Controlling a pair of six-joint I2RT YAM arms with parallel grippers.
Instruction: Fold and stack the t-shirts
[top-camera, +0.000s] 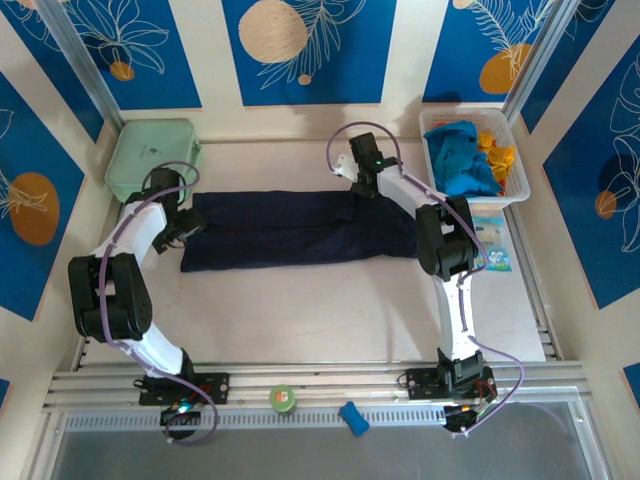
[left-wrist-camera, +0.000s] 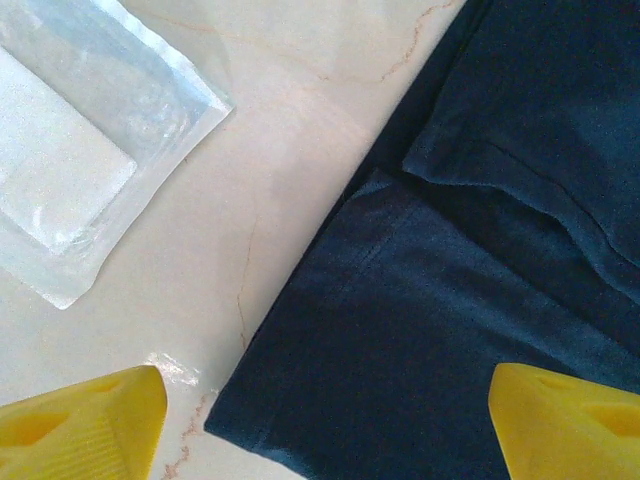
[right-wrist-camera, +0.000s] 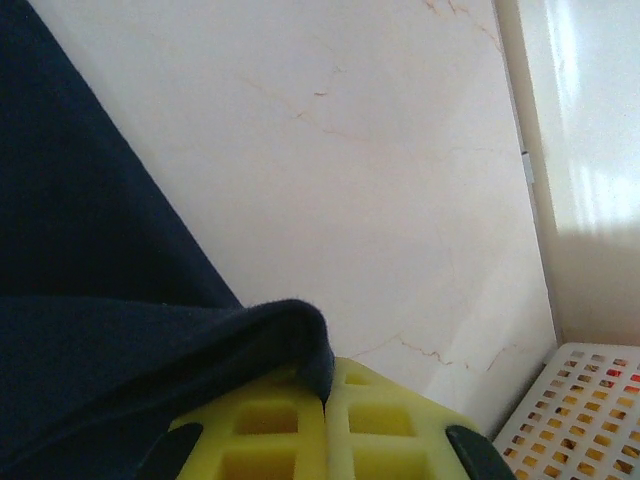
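**Left gripper** (left-wrist-camera: 320, 430): the fingers are spread wide and nothing is held. One finger is over bare table (left-wrist-camera: 250, 200), the other over cloth. The end corner of the navy t-shirt (left-wrist-camera: 450, 300) lies flat directly below and ahead of the tips. A mint-green box (top-camera: 150, 155) sits just beyond this gripper.

**Step, as judged:** a fold of the navy t-shirt is being set up, with one end already gripped and this corner not yet taken.
- The open fingers are best lowered to straddle the hemmed corner, so that every layer there is caught in one pinch.
- The lift is best matched to the other arm, so the cloth is kept taut and not dragged across the table.
- A stray under-layer left on the table is the likely fault.

**Navy t-shirt** (top-camera: 300, 230): it is laid out as a long, narrow band on the table.
- Its long axis runs from one gripper to the other.
- Which end is the collar cannot be told.

**Right gripper** (right-wrist-camera: 325, 420): the fingers are closed together on the far edge of the navy t-shirt. A ridge of cloth is pinched up over the tips.

**White mesh basket** (top-camera: 515, 185): it stands near this gripper's outer side, with the turquoise t-shirt (top-camera: 460, 155) and the orange-yellow t-shirt (top-camera: 497, 150) bunched inside, unfolded.
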